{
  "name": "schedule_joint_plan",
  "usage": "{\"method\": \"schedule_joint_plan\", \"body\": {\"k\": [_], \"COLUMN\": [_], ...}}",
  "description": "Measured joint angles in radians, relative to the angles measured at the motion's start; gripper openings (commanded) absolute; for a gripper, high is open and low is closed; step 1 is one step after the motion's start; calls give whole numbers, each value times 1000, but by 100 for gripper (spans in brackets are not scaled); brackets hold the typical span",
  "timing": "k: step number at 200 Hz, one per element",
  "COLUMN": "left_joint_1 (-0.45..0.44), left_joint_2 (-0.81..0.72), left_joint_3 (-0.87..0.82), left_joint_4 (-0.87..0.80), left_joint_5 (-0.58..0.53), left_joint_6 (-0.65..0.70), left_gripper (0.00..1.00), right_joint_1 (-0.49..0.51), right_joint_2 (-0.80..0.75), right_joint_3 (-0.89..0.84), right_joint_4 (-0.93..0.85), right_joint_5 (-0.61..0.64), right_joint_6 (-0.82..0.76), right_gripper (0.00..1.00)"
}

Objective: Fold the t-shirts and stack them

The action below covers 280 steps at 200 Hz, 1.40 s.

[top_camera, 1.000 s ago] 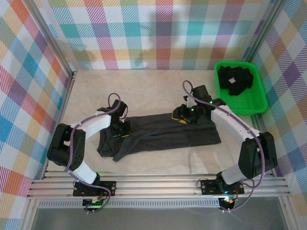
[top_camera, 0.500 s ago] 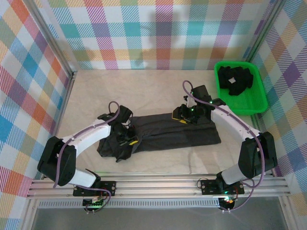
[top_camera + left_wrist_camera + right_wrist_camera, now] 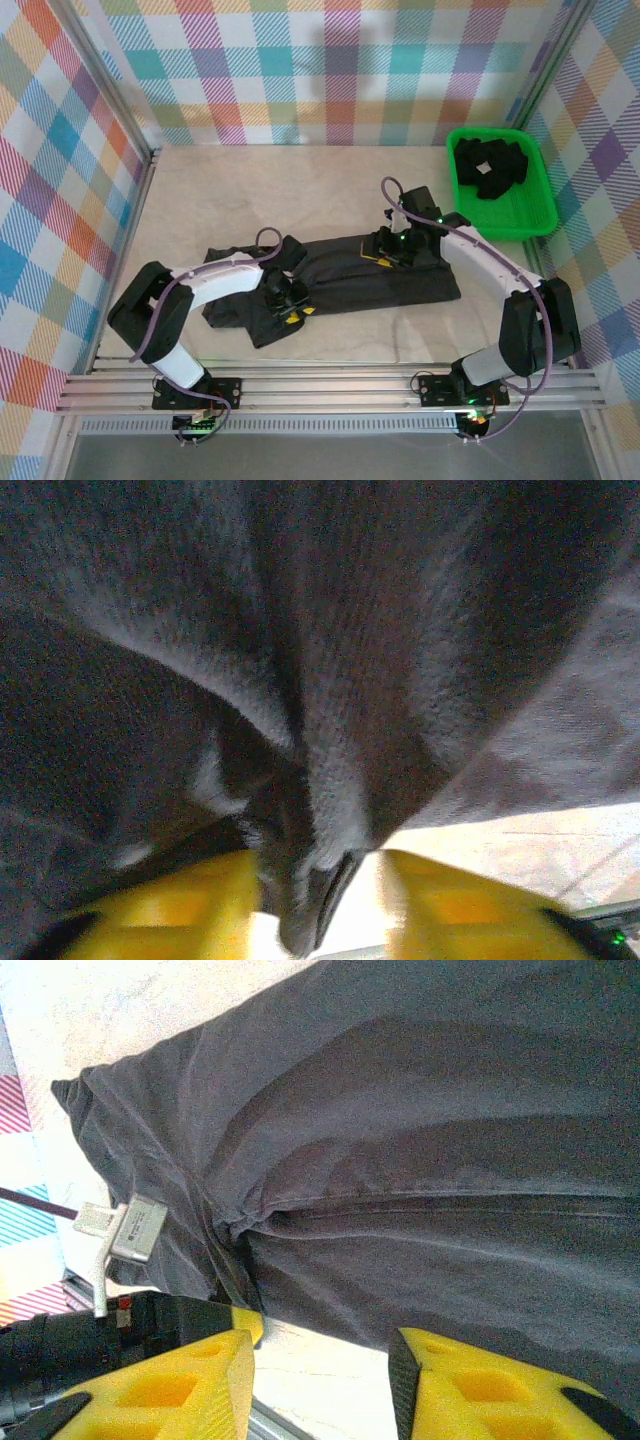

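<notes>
A dark charcoal t-shirt (image 3: 400, 285) lies spread across the middle of the table, its left part bunched into folds. My left gripper (image 3: 293, 310) sits low on that bunched part near the shirt's front edge. In the left wrist view its yellow fingers (image 3: 200, 895) stand apart; a hanging fold of the shirt (image 3: 350, 630) drops between them beside the left one, with bare table on its other side. My right gripper (image 3: 385, 255) hovers at the shirt's far edge, open. Between its fingers (image 3: 450, 1390) I see bare table, with the shirt (image 3: 420, 1140) just beyond them.
A bright green bin (image 3: 520, 215) stands at the back right, holding several more dark t-shirts (image 3: 490, 165). Plaid walls close in the table on three sides. A metal rail runs along the near edge by the arm bases.
My left gripper has moved right and toward the near edge, dragging the shirt's left part with it, and its jaws have parted. My right gripper has barely shifted.
</notes>
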Motion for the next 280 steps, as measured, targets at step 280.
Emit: {"method": "schedule_joint_plan", "body": {"k": [280], "left_joint_1": [-92], "left_joint_2": [-26], "left_joint_3": [158], "left_joint_4": [-125], "left_joint_5": [-172], "left_joint_6": [112], "left_gripper": [55], "right_joint_1": [0], "right_joint_2": [-1], "right_joint_3": [-2], "right_joint_4": [16], "right_joint_5": [-4], "right_joint_6": [15], "right_gripper": [41]}}
